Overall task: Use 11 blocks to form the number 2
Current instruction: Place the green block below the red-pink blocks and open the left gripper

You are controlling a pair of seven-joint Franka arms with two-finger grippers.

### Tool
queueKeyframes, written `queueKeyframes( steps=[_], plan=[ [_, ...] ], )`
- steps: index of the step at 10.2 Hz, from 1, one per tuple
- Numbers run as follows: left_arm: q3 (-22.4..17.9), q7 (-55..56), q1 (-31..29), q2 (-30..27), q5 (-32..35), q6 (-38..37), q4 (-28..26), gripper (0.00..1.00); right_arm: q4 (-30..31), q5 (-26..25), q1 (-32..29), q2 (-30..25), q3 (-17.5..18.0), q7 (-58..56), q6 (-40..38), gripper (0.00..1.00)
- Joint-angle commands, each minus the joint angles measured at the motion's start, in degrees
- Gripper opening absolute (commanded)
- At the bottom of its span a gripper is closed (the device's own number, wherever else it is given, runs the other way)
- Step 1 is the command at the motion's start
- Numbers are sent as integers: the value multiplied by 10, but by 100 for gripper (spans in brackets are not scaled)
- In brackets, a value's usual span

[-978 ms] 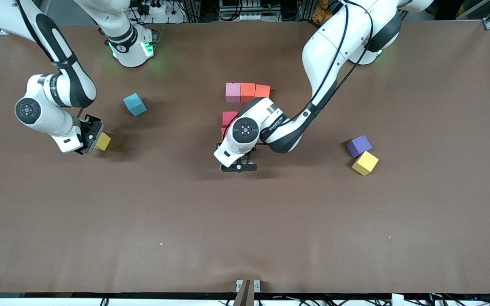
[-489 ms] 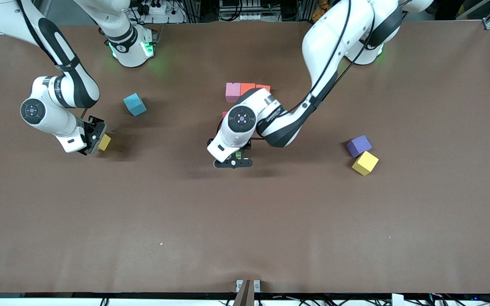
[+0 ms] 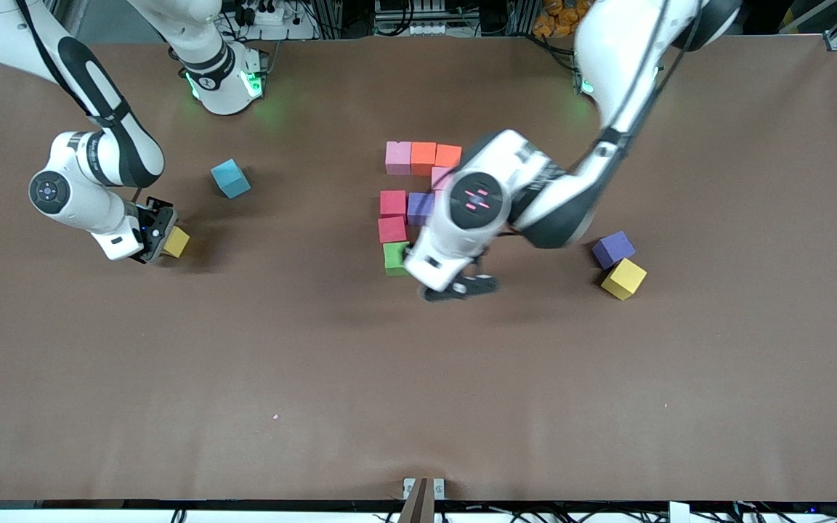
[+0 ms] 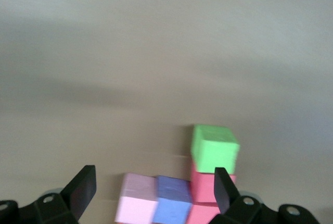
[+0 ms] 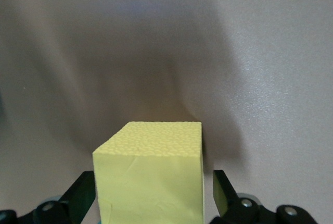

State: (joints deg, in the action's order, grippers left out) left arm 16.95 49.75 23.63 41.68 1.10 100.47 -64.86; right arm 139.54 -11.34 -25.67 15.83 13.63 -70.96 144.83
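1. The blocks [image 3: 418, 195] sit mid-table as a part-built figure, the green block [image 3: 394, 258] nearest the front camera.
2. They look like light, squashy foam; I'd pinch opposite flat faces.
3. The left gripper [image 3: 460, 287] hangs spread and empty just beside the green block.
4. The right gripper [image 3: 159, 234] straddles a yellow block [image 5: 151, 174], fingers spread, at the right arm's end.

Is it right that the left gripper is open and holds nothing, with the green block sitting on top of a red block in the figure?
Not quite. The left gripper is open and holds nothing, but the green block lies flat on the table, beside a red block and nearer the front camera. The front view shows this.
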Motion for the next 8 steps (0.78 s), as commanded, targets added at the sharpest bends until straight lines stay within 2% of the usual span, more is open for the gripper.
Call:
queueKeyframes(
  steps=[1, 2, 3, 5, 6, 7, 8],
  plan=[
    [5, -32, -79, -34, -6, -74, -23, 100, 3, -8, -7, 1, 8, -8, 8, 100],
    [5, -45, -114, -46, -6, -97, -35, 100, 3, -8, -6, 1, 8, -8, 8, 95],
    [4, -45, -139, -68, -4, -97, -68, 100, 3, -8, -6, 0, 9, -8, 8, 79],
    [5, -38, -177, -101, 49, -87, -112, 100, 2, -8, -5, -7, 11, -9, 5, 43],
    [4, -31, -184, -127, 75, -50, -150, 100, 1, -8, -5, -21, 17, -9, -2, 37],
    [8, -30, -217, -150, 79, -8, -199, 100, -1, -7, -4, -41, 37, -8, -15, 36],
    [8, -30, -239, -193, 79, 66, -277, 100, -6, -4, -2, -55, 60, -2, -17, 36]
  ],
)
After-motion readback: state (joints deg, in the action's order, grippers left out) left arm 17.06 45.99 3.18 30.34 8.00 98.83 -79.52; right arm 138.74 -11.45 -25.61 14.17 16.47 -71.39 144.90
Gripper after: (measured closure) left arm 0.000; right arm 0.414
